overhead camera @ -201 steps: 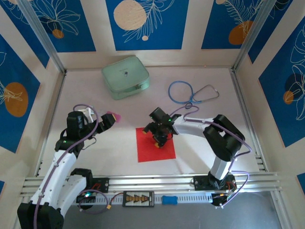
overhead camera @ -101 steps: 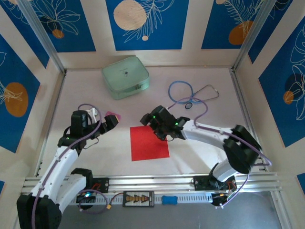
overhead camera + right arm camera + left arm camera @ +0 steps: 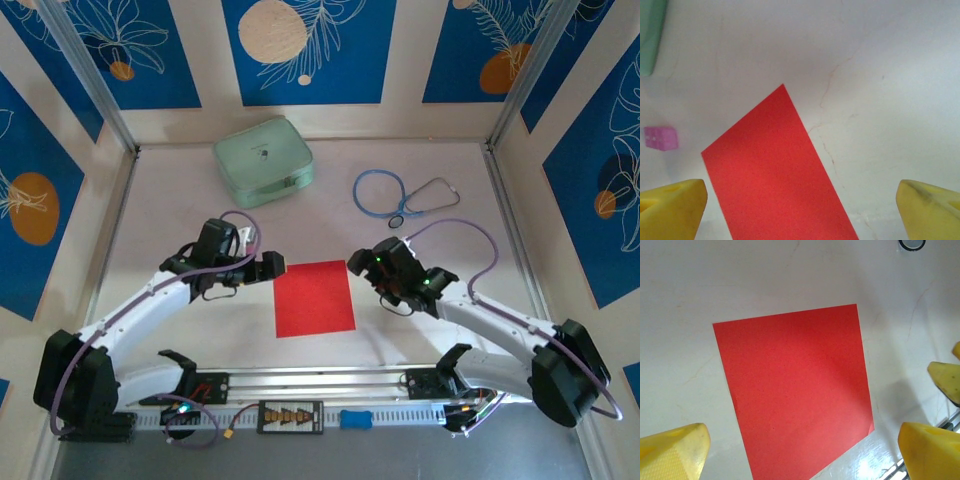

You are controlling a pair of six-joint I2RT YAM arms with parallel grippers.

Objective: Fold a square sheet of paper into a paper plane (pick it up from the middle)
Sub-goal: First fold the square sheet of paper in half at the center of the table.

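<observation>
The square sheet of paper (image 3: 315,298) is bright red and lies flat and unfolded on the white table, in front of the arm bases. My left gripper (image 3: 270,266) hovers just off its upper left corner, open. My right gripper (image 3: 360,263) hovers off its upper right corner, also open. The left wrist view looks down on the sheet (image 3: 795,390) between the wide-apart yellow fingertips of the left gripper (image 3: 802,455). In the right wrist view the sheet (image 3: 775,175) runs toward the empty gap of the right gripper (image 3: 800,210). The paper plane is out of view.
A pale green case (image 3: 263,161) sits at the back left and a stethoscope (image 3: 400,195) at the back right. A small pink object (image 3: 661,137) lies left of the sheet. Metal rails (image 3: 320,380) run along the near edge.
My right gripper lifted off the sheet's middle and drew back to the right, after sliding the sheet slightly left. My left gripper swung right, up to the sheet's left corner.
</observation>
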